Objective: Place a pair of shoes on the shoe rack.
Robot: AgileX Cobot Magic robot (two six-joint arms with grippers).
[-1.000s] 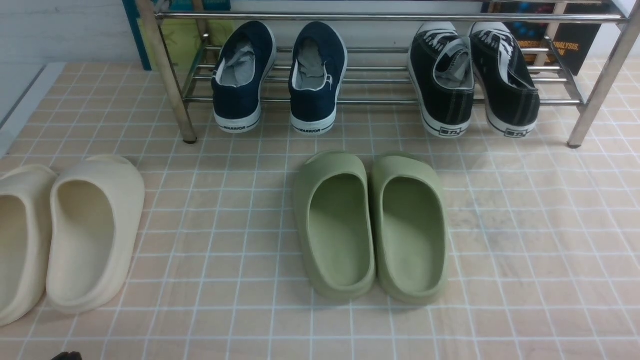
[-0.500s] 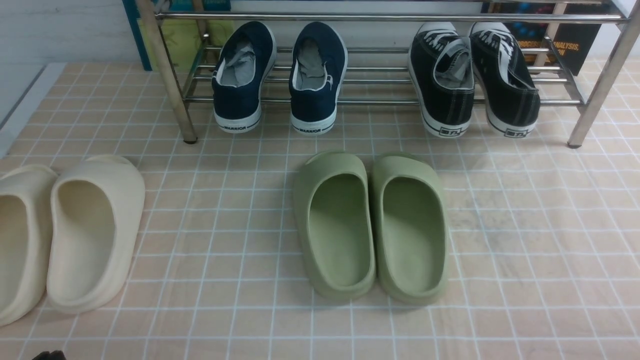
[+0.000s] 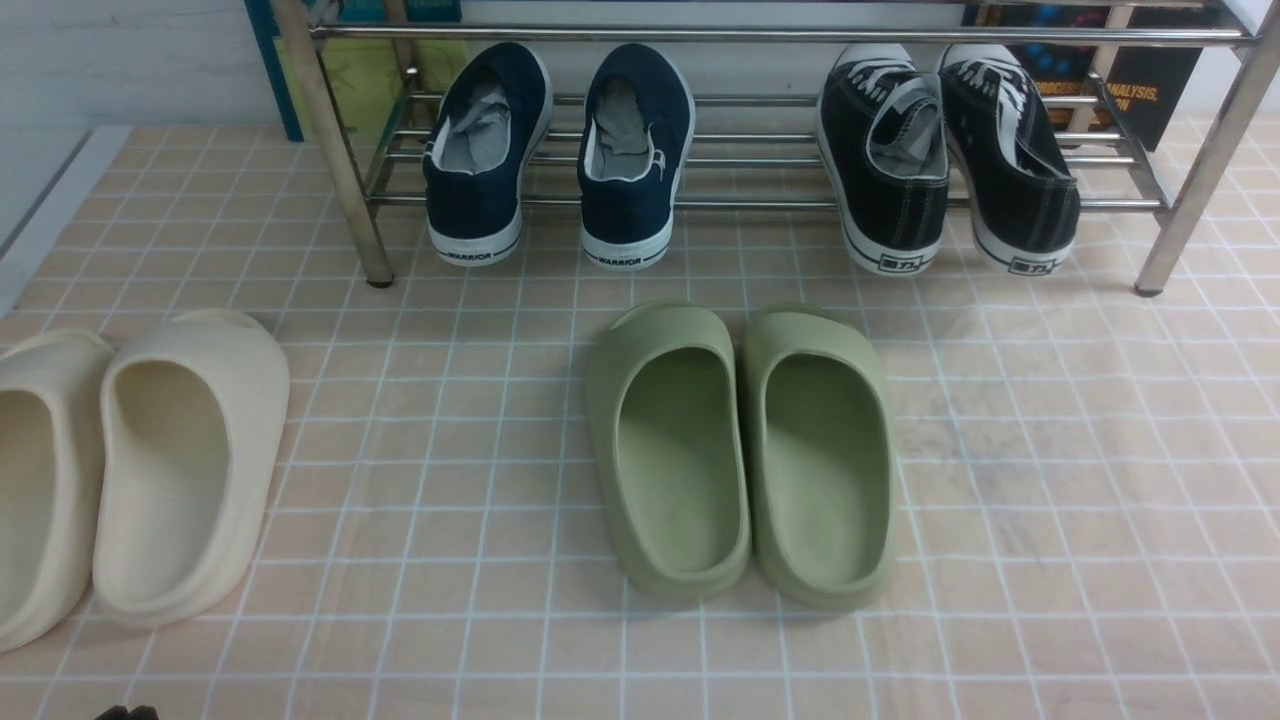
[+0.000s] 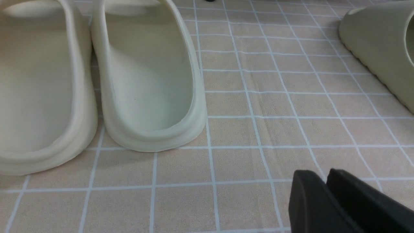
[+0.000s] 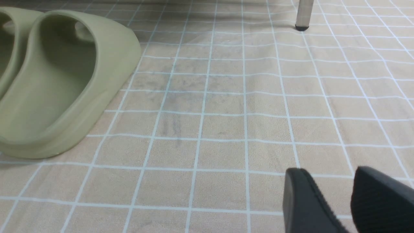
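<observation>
Resting on shoe rack edge, navy shoes

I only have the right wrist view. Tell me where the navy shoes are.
Observer: The navy shoes sit side by side on the shoe rack, toward its left end, heels facing the robot.
Operator: Report what else is on that rack.
Observer: A pair of black lace-up sneakers sits toward its right end.
Operator: Describe what is near the left end effector.
Observer: The left end effector hangs low, apart from a pair of cream slides on the floor, and nothing is between its fingers.
</observation>
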